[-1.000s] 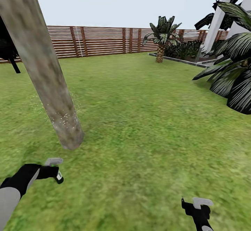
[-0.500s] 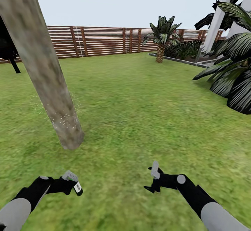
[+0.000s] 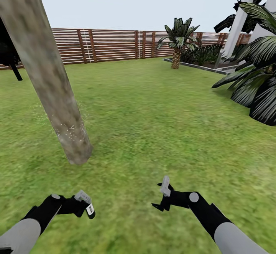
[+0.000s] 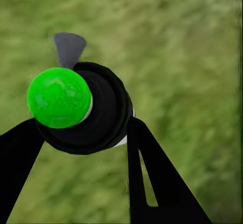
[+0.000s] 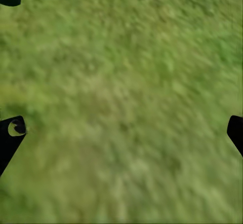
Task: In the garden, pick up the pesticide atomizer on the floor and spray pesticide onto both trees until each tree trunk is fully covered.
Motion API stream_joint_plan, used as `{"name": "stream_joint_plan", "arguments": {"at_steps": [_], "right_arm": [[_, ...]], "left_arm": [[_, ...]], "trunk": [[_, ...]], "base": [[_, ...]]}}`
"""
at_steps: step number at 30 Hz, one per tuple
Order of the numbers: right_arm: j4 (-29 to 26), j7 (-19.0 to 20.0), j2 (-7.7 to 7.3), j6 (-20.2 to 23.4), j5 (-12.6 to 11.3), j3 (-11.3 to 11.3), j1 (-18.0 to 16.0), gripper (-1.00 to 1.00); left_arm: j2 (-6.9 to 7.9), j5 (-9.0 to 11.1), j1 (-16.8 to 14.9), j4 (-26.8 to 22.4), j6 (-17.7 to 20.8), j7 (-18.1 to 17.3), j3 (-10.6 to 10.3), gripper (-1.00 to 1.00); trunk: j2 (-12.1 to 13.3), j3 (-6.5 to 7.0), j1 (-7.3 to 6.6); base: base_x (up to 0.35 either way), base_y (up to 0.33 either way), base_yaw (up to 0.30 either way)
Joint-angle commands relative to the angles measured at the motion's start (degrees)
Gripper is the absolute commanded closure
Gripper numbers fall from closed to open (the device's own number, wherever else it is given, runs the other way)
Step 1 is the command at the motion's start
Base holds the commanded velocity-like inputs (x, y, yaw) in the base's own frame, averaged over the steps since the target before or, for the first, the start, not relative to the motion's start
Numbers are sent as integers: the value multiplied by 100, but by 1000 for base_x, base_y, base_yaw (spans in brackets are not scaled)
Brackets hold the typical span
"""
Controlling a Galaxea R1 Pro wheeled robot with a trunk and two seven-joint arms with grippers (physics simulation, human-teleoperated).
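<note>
My left gripper (image 3: 85, 205) is low at the left of the head view, shut on the pesticide atomizer (image 3: 90, 210), a small dark bottle with a white label. In the left wrist view the atomizer (image 4: 96, 112) is seen end-on with a bright green cap, clamped between the black fingers (image 4: 152, 183). A thick grey-brown tree trunk (image 3: 50, 77) leans up from the lawn ahead and to the left, with pale specks on its lower part. My right gripper (image 3: 160, 197) is open over bare grass, its fingertips (image 5: 10, 138) wide apart.
Green lawn (image 3: 153, 123) runs to a brown slat fence (image 3: 115, 45). A small palm (image 3: 178, 39) stands by a planting bed at the back right. Broad dark palm leaves (image 3: 253, 85) and a white building (image 3: 257, 0) are at the right. Dark foliage (image 3: 7, 54) is at the left edge.
My left gripper has moved right and lower with the atomizer. My right arm has swung in from the lower right corner towards the middle, then edged slightly left.
</note>
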Motion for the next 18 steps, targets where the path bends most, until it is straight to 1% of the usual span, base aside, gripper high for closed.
{"name": "stream_joint_plan", "arguments": {"at_steps": [1,3,5,6,7,8,9,10,12,13,17,18], "right_arm": [[-8,-9,7,-40,60,18,-3,-100],[-11,-4,25,-40,60,30,-3,-100],[-14,1,91,-40,62,41,-3,-100],[-15,4,179,-40,65,42,-3,-100],[-13,6,235,-35,67,58,-3,-100],[-13,6,288,-26,72,111,-3,-100],[-13,7,327,-20,71,173,-3,-100],[-16,7,373,-12,70,308,-3,100],[-24,7,426,-7,69,477,-3,100],[-30,7,452,-6,69,523,-3,100],[-61,12,518,2,66,574,-3,100],[-60,14,610,3,66,577,-3,100]], "left_arm": [[-36,-39,-21,22,27,-46,-3,100],[-102,-99,-41,86,-37,-71,-69,100],[-167,-159,-67,151,-100,-136,-135,100],[-386,-304,-76,200,-1738,-600,-1525,100],[-387,-313,-80,195,-1736,-799,-1561,100],[-387,-322,-82,184,-1732,-915,-1582,100],[-388,-326,-83,168,-1730,-959,-1591,100],[-388,-333,-79,147,-1728,-1002,-1602,100],[-388,-338,-77,132,-1726,-1032,-1611,100],[-388,-340,-76,129,-1726,-1039,-1614,100],[-423,-346,-76,119,-1710,-1046,-1616,100],[-427,-344,-76,118,-1709,-1046,-1616,100]], "trunk": [[-2,-5,-1],[-2,-5,-1],[-2,-5,-1],[-2,-5,-1],[-2,-5,-1],[-2,-5,-1],[-2,-5,-1],[-2,-5,-1],[-2,-5,-1],[-2,-5,-1],[-2,-5,-1],[-2,-5,-1]], "base": [[0,0,0],[0,0,0],[0,0,0],[0,0,0],[0,0,0],[0,0,0],[0,0,0],[0,0,0],[0,0,0],[0,0,0],[0,0,0],[0,0,0]]}}
